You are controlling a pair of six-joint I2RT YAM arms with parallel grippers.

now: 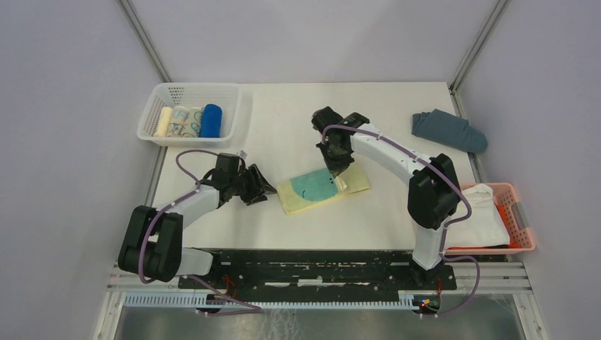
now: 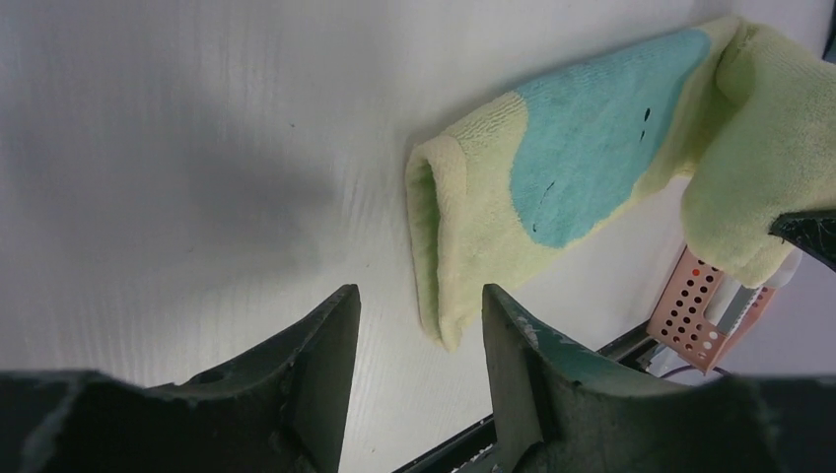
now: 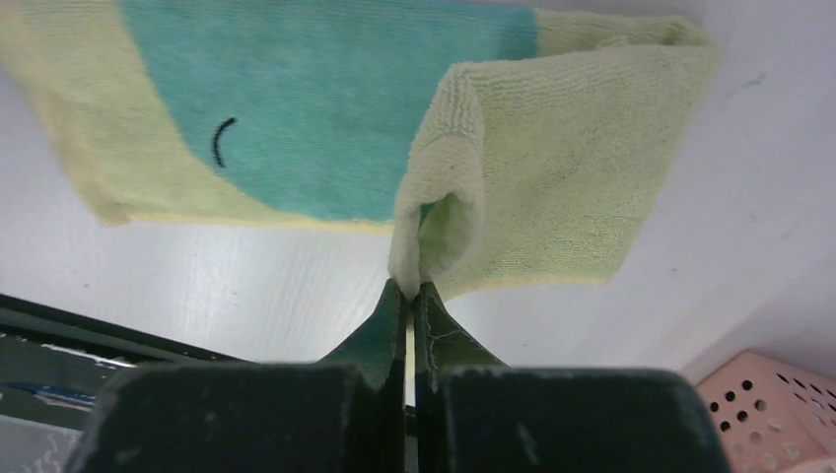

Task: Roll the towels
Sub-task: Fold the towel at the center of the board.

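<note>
The pale yellow towel with a teal-green patch (image 1: 319,188) lies on the table's middle. In the right wrist view the towel (image 3: 296,108) is flat with its right corner folded up. My right gripper (image 1: 334,170) (image 3: 408,288) is shut on that folded corner and holds it lifted. My left gripper (image 1: 261,188) (image 2: 419,305) is open and empty, just left of the towel's (image 2: 552,168) near-left corner, not touching it. The royal blue towel (image 1: 211,120) stands rolled in the white basket (image 1: 234,95).
The white basket at the back left also holds three more rolled cloths (image 1: 178,122). A slate grey-blue cloth (image 1: 449,129) lies at the back right. A pink basket (image 1: 521,212) at the right edge holds a white cloth (image 1: 482,212).
</note>
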